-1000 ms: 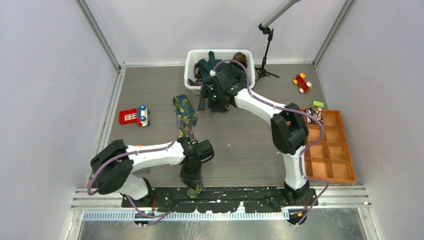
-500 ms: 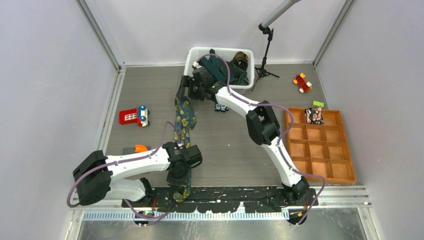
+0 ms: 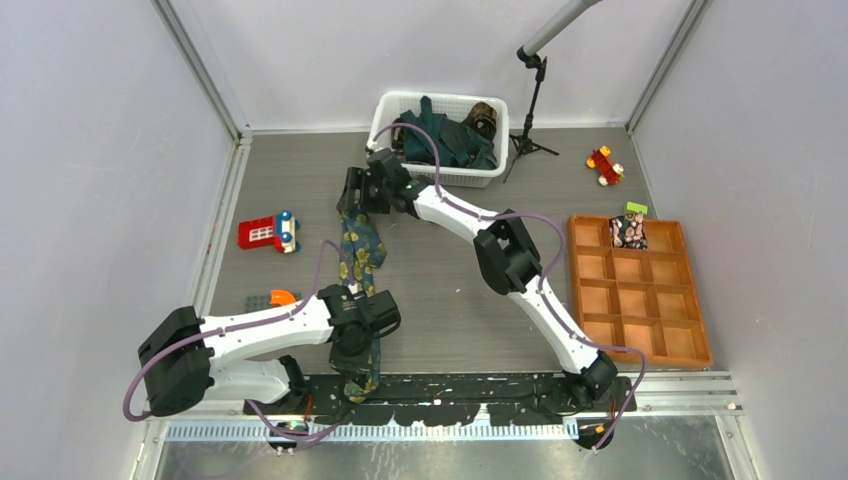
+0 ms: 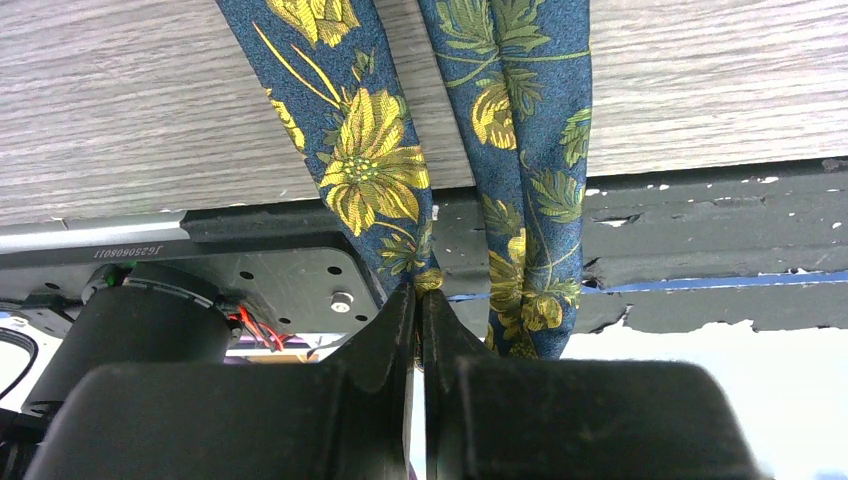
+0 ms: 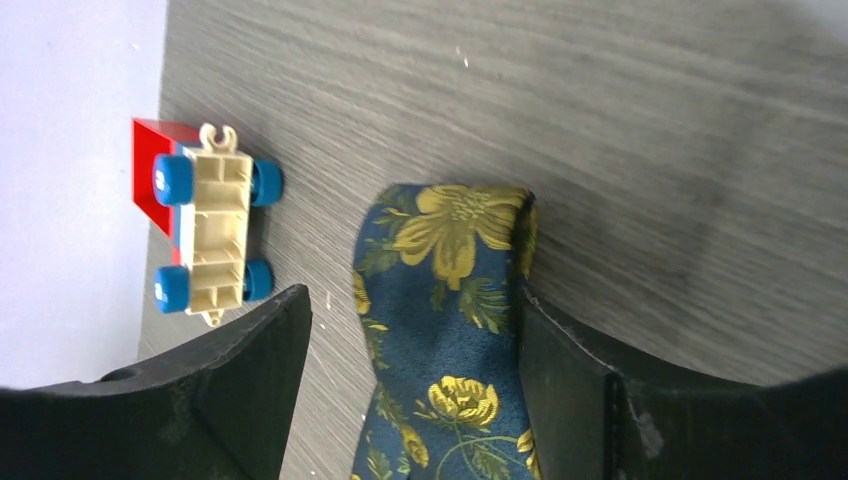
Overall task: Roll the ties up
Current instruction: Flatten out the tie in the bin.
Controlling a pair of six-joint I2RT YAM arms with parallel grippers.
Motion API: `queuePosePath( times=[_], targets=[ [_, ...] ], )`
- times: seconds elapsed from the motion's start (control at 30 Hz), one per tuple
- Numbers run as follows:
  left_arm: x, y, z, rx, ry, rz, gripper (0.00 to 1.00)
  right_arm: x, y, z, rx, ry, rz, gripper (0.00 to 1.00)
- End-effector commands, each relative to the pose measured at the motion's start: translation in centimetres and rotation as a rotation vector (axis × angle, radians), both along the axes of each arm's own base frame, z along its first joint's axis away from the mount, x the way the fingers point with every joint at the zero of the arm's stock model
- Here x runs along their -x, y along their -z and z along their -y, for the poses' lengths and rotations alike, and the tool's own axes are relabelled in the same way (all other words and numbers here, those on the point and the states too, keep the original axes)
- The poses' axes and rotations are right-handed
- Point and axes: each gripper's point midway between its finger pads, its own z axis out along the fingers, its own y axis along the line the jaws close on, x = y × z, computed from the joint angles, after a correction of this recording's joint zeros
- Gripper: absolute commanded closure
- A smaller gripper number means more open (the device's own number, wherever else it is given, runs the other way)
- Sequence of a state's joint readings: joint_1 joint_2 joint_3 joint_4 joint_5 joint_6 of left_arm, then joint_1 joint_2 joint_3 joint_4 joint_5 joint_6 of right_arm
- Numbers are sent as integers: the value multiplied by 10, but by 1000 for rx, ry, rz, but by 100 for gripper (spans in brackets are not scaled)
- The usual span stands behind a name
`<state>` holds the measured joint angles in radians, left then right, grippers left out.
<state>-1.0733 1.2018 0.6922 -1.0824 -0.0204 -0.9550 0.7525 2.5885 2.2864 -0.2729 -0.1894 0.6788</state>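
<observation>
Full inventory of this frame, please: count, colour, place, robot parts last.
floral tie: one, navy with yellow flowers, on the table between the grippers
basket: one, white, far centre
dark teal ties: number unclear, in the basket
brown-patterned tie: one, basket's right corner
toy truck: one, red, left of the floral tie
toy car: one, red-orange, far right
tray: one, orange, compartmented, right
patterned fabric roll: one, dark, tray's far-middle compartment
green block: one, tray's far edge
stand: one, black, right of basket
orange-and-grey piece: one, beside left arm
left gripper: shut on the floral tie, near edge
right gripper: open, straddling the tie's far end
</observation>
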Motion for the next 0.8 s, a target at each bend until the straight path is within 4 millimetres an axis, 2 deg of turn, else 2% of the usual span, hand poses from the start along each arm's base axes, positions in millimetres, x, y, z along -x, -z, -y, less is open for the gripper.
queuePosePath(
  times=[0.0, 0.2, 0.23, 0.3, 0.33, 0.4, 0.47, 0.57, 0.67, 0.77],
  targets=[
    [-3, -4, -4, -9, -16, 29, 97, 9, 2, -5, 3, -20, -13, 30],
    [-5, -4, -4, -10, -18, 41, 97, 23, 14, -7, 36, -44, -32, 66],
    [-5, -4, -5, -12, -19, 44, 98, 27, 16, -8, 40, -50, -36, 73],
    [-6, -4, -5, -11, -21, 52, 98, 30, 16, -9, 38, -55, -46, 94],
    [-7, -4, -5, -10, -24, 57, 99, 32, 15, -8, 37, -53, -53, 99],
    [-9, -6, -4, 1, -28, 74, 100, 34, 3, -3, 35, -34, -53, 100],
    [-13, -8, -1, 25, -29, 99, 100, 32, -8, 13, 60, 31, -51, 100],
    [-21, -13, 4, 59, -32, 147, 100, 28, -28, 48, 65, 165, -71, 100],
    [-31, -18, 10, 80, -19, 190, 100, 35, -45, 85, 50, 270, -104, 100],
    [-40, -21, 20, 103, -3, 224, 100, 42, -51, 130, 59, 411, -130, 100]
  ],
)
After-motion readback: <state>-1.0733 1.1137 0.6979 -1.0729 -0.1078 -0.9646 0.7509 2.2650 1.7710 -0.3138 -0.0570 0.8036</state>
